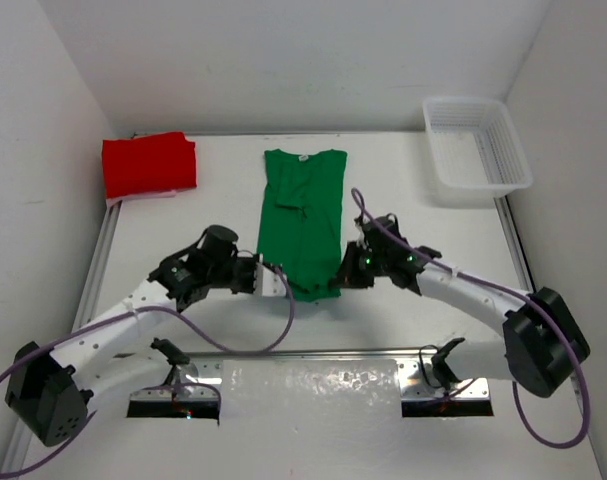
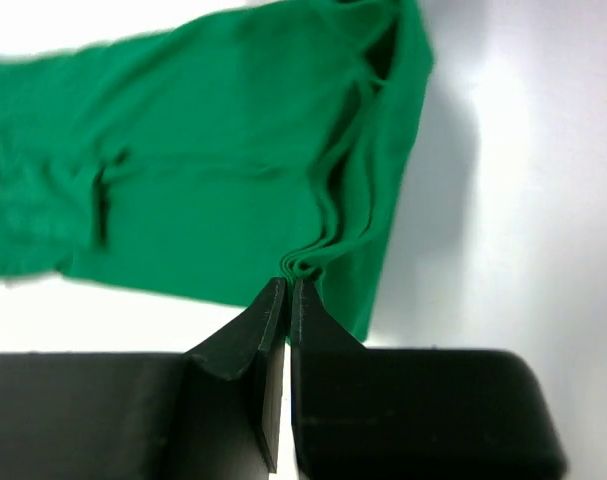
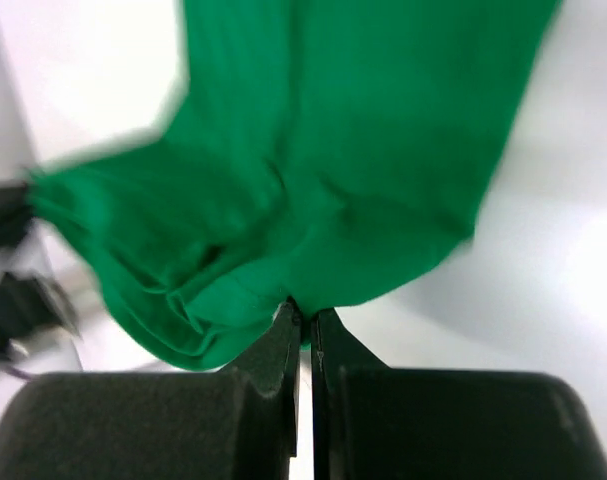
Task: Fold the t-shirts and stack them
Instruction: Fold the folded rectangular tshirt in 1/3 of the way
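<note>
white table (image 1: 223,170), smooth, white walls on the left, back and right, metal rail down its side edges. green t-shirt (image 1: 303,215) lies mid-table, long axis running away from the arms, collar at the far end, folded lengthwise into a narrow strip. it is soft cloth with a few creases mid-body and its layers bunched at the near hem. there is bare table on both sides of it and past the collar. white plastic mesh basket (image 1: 480,183) sits at the far right corner, rectangular, well apart from the green shirt. red t-shirt (image 1: 148,166) is folded into a flat block at the far left corner by the wall, also well apart from the green one. left pincer (image 1: 279,283) is closed tight on the near-left hem corner of the green t-shirt, a ripple of stacked layers nipped between its black tips. right pincer (image 1: 341,275) is closed on the near-right hem corner, cloth caught at the very tips. both are raised above the table, facing each other across the hem.
</note>
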You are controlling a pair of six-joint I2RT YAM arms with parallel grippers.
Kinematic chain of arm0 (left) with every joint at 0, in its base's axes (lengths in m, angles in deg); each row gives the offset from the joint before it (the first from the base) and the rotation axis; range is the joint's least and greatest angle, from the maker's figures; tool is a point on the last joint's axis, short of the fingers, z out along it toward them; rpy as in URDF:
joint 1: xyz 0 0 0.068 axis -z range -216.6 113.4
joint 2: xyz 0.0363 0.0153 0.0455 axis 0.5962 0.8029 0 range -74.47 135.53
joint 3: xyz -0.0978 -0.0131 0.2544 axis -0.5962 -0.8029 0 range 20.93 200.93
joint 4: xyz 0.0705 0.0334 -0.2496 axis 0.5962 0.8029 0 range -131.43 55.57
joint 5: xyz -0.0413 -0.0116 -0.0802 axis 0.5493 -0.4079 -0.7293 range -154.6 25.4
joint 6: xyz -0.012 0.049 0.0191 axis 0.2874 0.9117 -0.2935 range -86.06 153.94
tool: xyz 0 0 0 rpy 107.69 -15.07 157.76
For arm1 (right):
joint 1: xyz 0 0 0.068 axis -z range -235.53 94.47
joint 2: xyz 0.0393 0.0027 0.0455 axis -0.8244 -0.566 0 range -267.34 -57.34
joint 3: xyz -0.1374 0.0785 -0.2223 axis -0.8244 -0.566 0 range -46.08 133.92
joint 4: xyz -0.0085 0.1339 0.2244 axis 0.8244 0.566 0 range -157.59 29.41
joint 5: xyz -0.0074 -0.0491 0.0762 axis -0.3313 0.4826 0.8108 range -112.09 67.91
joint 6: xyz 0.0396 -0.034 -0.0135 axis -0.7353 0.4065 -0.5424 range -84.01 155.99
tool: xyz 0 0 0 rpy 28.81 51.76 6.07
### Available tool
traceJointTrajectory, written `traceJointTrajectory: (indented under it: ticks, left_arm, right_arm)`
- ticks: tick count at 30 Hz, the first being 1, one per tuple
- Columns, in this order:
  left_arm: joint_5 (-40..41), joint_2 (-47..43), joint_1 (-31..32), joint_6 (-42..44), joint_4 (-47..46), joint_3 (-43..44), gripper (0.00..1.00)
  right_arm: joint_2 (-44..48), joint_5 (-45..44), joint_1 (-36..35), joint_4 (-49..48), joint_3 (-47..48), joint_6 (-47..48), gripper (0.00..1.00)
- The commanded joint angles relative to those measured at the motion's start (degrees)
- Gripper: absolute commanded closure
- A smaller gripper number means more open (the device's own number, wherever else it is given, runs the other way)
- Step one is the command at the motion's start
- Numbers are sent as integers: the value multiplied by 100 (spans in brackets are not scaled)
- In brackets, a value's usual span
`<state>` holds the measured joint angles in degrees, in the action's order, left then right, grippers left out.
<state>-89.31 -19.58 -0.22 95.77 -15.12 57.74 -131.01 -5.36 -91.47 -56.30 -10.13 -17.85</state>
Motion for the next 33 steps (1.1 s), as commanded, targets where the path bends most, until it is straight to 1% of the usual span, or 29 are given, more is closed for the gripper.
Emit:
traceJointTrajectory:
  ticks: [1,2,3,4,5,7,8,9,11,13,19,24,32,33]
  left_arm:
    - [-157,450,-350,-828,-176,439,100]
    - [-148,609,-438,-960,-274,571,100]
    - [-166,776,-656,-1179,-458,851,100]
    - [-157,1151,-798,-1294,-555,1001,100]
    - [-183,1355,-930,-1409,-643,1177,100]
    - [-148,1907,-1377,-1769,-942,1739,100]
    - [-96,2042,-1379,-1788,-943,1819,100]
    - [0,2156,-1432,-1814,-1195,1855,100]
    - [220,2429,-1441,-1858,-1417,1934,100]
    - [335,2718,-1450,-1963,-1610,2022,100]
    - [748,3360,-1555,-2253,-2313,2241,100]
    - [836,3817,-1669,-2166,-2673,2374,100]
    - [713,4266,-1678,-1885,-3060,2356,100]
    - [739,4353,-1678,-1867,-3113,2356,100]
  right_arm:
    - [-314,66,455,110,720,479,100]
    - [-437,111,692,110,852,541,100]
    - [-725,172,816,110,1140,646,100]
    - [-884,320,1043,49,1291,691,100]
    - [-1043,383,1133,49,1440,743,100]
    - [-1535,462,1334,136,2080,1032,100]
    - [-1684,471,1370,198,2083,1034,100]
    - [-1842,497,1406,233,2344,1121,100]
    - [-2247,664,1528,225,2522,1113,100]
    - [-2502,735,1642,77,2663,1043,100]
    - [-2968,647,1828,67,3085,1052,100]
    - [-3329,647,1880,102,3401,1069,100]
    - [-3979,735,2056,119,3735,1060,100]
    - [-4084,761,2100,76,3771,1069,93]
